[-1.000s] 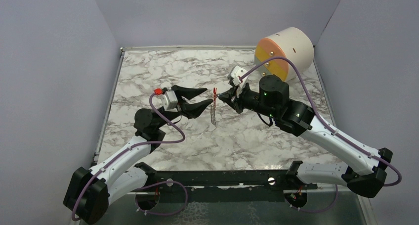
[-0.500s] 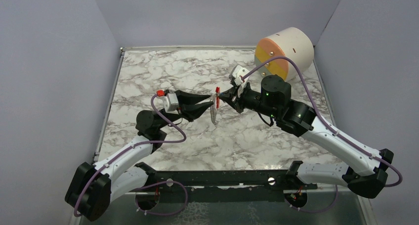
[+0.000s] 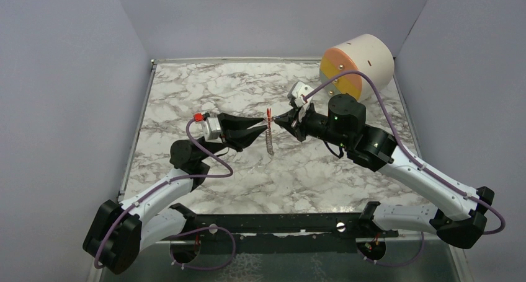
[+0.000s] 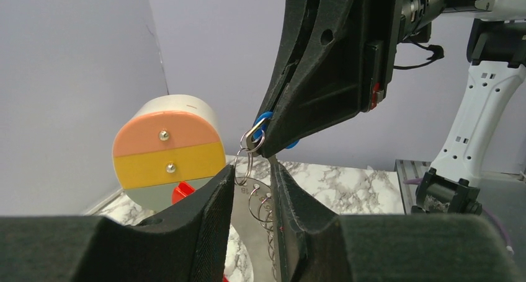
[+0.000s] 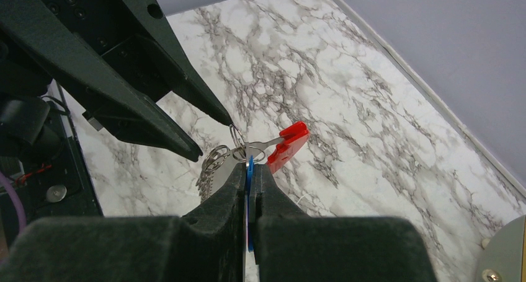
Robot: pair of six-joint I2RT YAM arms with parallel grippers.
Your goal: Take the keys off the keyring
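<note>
Above the bench [image 3: 186,90] at mid-frame, the left pincer [image 3: 263,127] stands open astride the hanging keyring [image 3: 269,144], which looks light and limp. Its stiff wire rings offer the best hold, though probably slippery. Just right of it, the right pincer [image 3: 276,119] clamps the tiny keys [image 5: 249,168] by the blue head.

Even soft light, faint shadows; wrist-view foregrounds blurred.
</note>
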